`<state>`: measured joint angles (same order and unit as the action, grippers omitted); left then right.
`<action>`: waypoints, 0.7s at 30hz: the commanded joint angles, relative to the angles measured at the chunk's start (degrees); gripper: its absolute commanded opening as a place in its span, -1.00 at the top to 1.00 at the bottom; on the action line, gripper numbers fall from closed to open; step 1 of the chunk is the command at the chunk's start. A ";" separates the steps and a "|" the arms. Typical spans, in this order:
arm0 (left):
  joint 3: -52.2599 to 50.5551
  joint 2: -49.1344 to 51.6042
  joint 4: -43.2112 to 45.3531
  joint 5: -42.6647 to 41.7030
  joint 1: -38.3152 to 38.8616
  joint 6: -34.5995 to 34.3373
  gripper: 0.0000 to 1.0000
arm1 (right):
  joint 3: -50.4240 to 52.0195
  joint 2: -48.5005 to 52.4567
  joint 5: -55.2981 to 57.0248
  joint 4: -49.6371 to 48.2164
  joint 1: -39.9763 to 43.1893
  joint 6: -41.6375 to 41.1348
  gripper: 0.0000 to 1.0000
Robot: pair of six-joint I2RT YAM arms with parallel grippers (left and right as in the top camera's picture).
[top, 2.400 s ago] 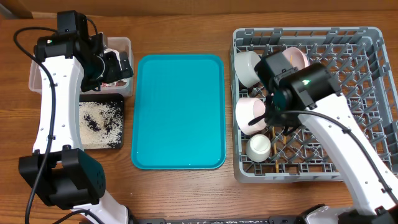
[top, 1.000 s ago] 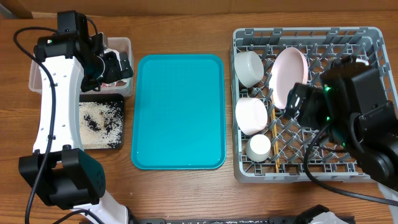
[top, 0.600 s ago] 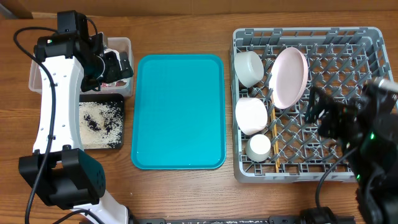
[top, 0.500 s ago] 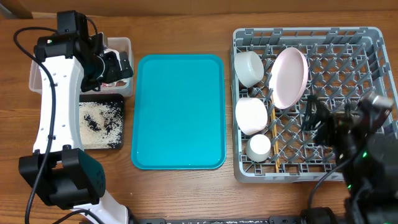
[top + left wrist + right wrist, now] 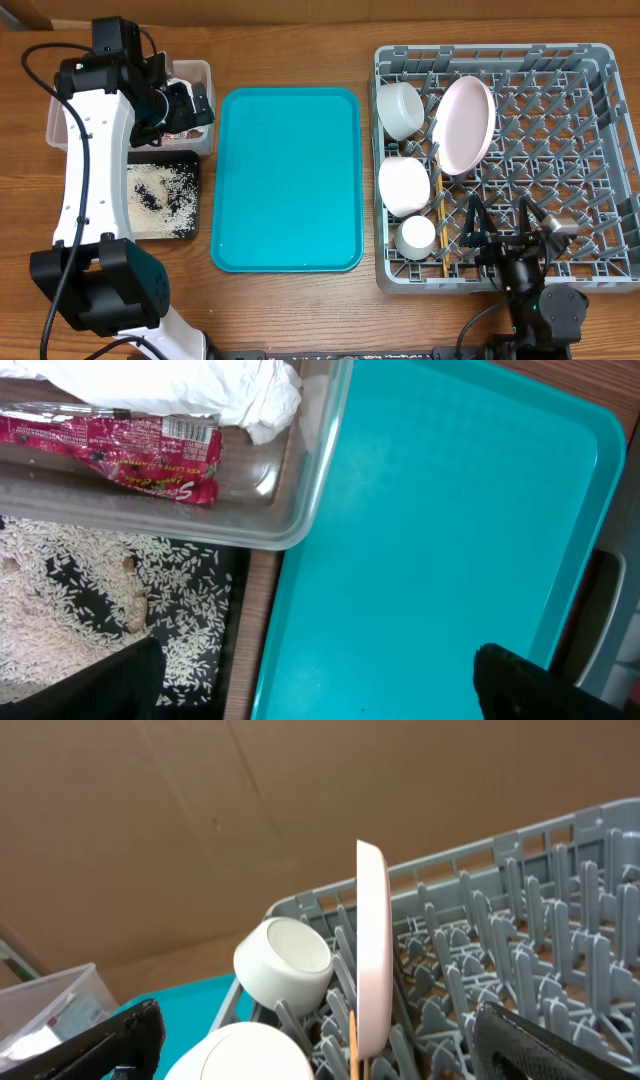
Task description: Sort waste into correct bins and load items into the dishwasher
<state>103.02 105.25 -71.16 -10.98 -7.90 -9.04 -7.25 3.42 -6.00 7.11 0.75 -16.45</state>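
The grey dishwasher rack (image 5: 600, 60) holds a pale pink plate (image 5: 467, 122) standing on edge, two white bowls (image 5: 400, 108) (image 5: 405, 186), a small cup (image 5: 416, 237) and wooden chopsticks (image 5: 440, 215). My right gripper (image 5: 502, 218) hangs open and empty over the rack's front edge, looking at the plate (image 5: 372, 950) edge-on and a bowl (image 5: 285, 960). My left gripper (image 5: 190, 105) is open and empty beside the clear tub (image 5: 300, 510), which holds the napkin (image 5: 200, 385) and the red wrapper (image 5: 120, 445). Rice grains (image 5: 60, 590) lie in the black tray (image 5: 160, 195).
A large teal serving tray (image 5: 288, 178) lies between the bins and the rack, nothing on it. The right half of the rack holds only bare pegs. Wooden tabletop shows along the front and back edges.
My right arm has pulled back from over the rack's middle to its front edge, uncovering the plate and bowls. The left arm has not moved.
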 commanded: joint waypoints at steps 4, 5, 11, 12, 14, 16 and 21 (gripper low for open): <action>1.25 0.02 0.04 -0.46 0.04 -0.17 -1.00 | 3.56 -3.30 1.44 -3.17 0.33 0.22 -1.00; 1.25 0.02 0.04 -0.46 0.04 -0.17 -1.00 | 3.72 -3.30 1.49 -3.19 0.35 0.24 -1.00; 1.22 0.02 0.04 -0.48 0.04 -0.17 -1.00 | 6.80 -3.30 2.54 -2.67 0.33 0.22 -1.00; 1.25 0.02 0.02 -0.48 0.07 -0.17 -1.00 | 6.80 -3.30 2.62 -2.67 0.33 0.22 -1.00; 1.25 0.02 0.04 -0.48 0.09 -0.17 -1.00 | 6.80 -3.30 2.73 -2.60 0.35 0.22 -1.00; 1.25 0.02 0.02 -0.46 0.09 -0.17 -1.00 | 6.80 -3.30 2.75 -2.60 0.33 0.20 -1.00; 1.25 0.02 0.02 -0.46 0.09 -0.17 -1.00 | 6.80 -3.26 2.75 -2.62 0.33 0.20 -1.00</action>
<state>103.02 105.25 -71.11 -10.96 -7.90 -9.04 -1.06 0.84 -4.03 4.89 0.75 -16.47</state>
